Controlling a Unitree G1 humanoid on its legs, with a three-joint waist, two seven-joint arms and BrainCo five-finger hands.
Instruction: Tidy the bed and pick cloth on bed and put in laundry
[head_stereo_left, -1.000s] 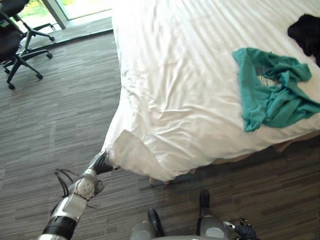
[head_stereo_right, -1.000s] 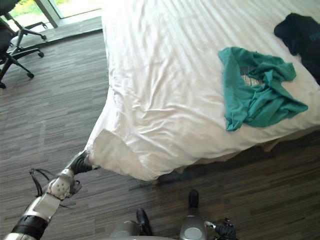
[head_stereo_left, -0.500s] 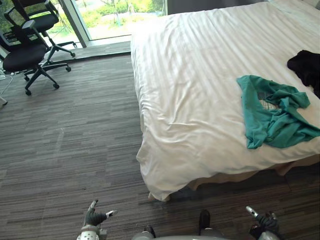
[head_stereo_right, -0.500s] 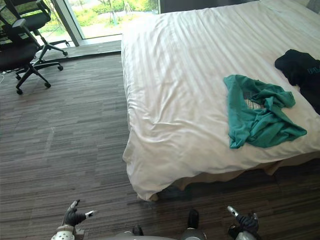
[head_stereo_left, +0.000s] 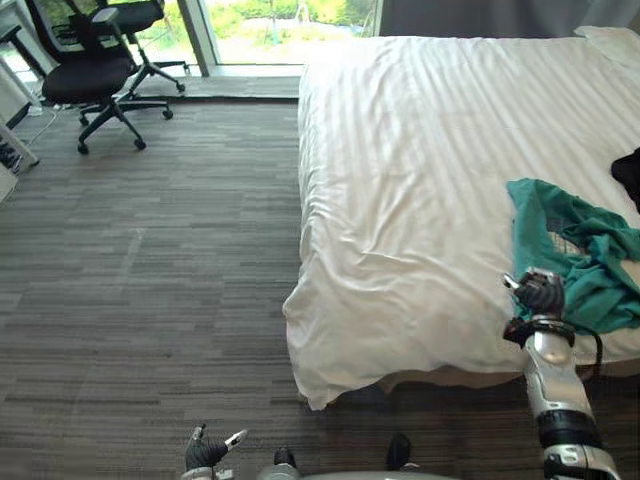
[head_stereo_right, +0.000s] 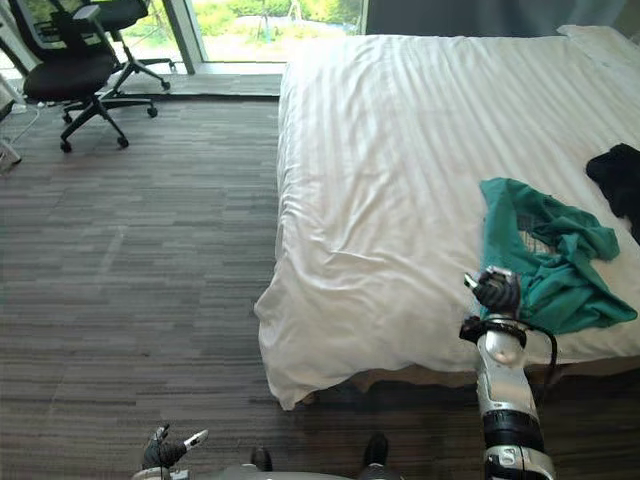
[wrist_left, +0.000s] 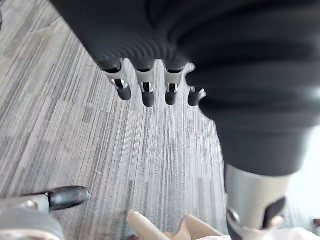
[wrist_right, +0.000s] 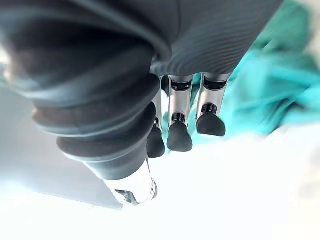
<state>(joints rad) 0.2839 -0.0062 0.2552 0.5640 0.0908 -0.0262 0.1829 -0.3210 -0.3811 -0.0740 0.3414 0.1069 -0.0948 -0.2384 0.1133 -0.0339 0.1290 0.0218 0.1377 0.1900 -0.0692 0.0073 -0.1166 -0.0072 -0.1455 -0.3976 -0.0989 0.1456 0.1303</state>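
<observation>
Teal cloth (head_stereo_left: 575, 255), crumpled, lay on the white bed (head_stereo_left: 420, 170) near its foot edge, ungrasped; right hand (head_stereo_left: 542, 293) hovered just beside it, fingers relaxed and empty, apparently placed for the pick; left hand (head_stereo_left: 205, 455) hung low over the floor (head_stereo_left: 150, 300), likewise slack and holding nothing.

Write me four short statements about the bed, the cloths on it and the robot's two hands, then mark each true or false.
1. A teal cloth lies on the white bed. True.
2. The right hand is shut on the teal cloth. False: its fingers are straight and hold nothing, and the cloth lies just past them.
3. The left hand hangs low over the carpeted floor, away from the bed. True.
4. The black cloth lies on the floor beside the bed. False: it lies on the bed, beyond the teal cloth.
</observation>
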